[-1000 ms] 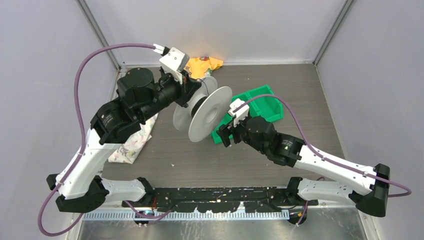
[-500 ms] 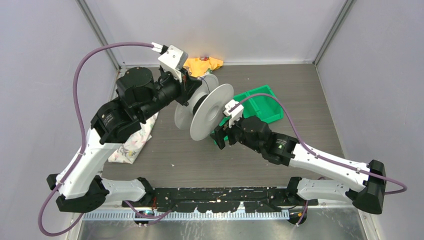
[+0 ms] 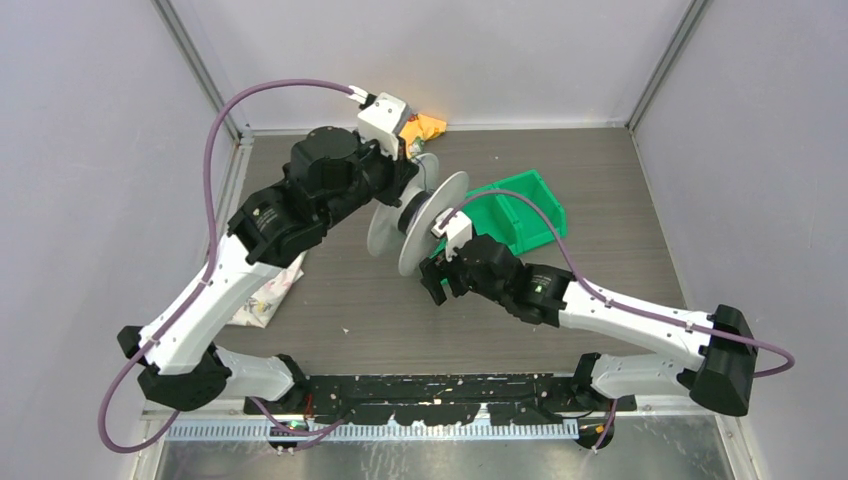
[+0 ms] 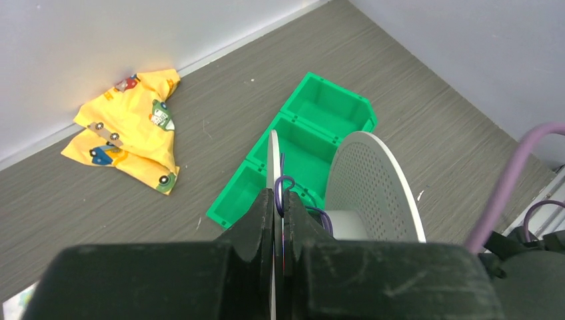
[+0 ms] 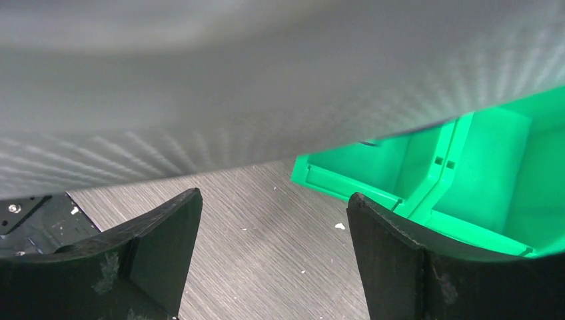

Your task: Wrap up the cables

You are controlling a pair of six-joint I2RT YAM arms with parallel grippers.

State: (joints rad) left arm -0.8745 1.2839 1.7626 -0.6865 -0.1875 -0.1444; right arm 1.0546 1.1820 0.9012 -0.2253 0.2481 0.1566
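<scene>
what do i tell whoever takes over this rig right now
Left tool: shut on the edge of one disc of the spool, holding it tilted.
Right tool: open and empty, close under the spool's other disc, next to the green bin.
Cable: a thin dark loop sticks up by the left tool, and a few turns seem to lie on the spool's core.
Done: some winding, but I can't tell how much.
Left: probably catch the loose loop and wind it on.

Robot lab cell: grey walls (image 3: 80, 150), alu frame (image 3: 661, 60)
</scene>
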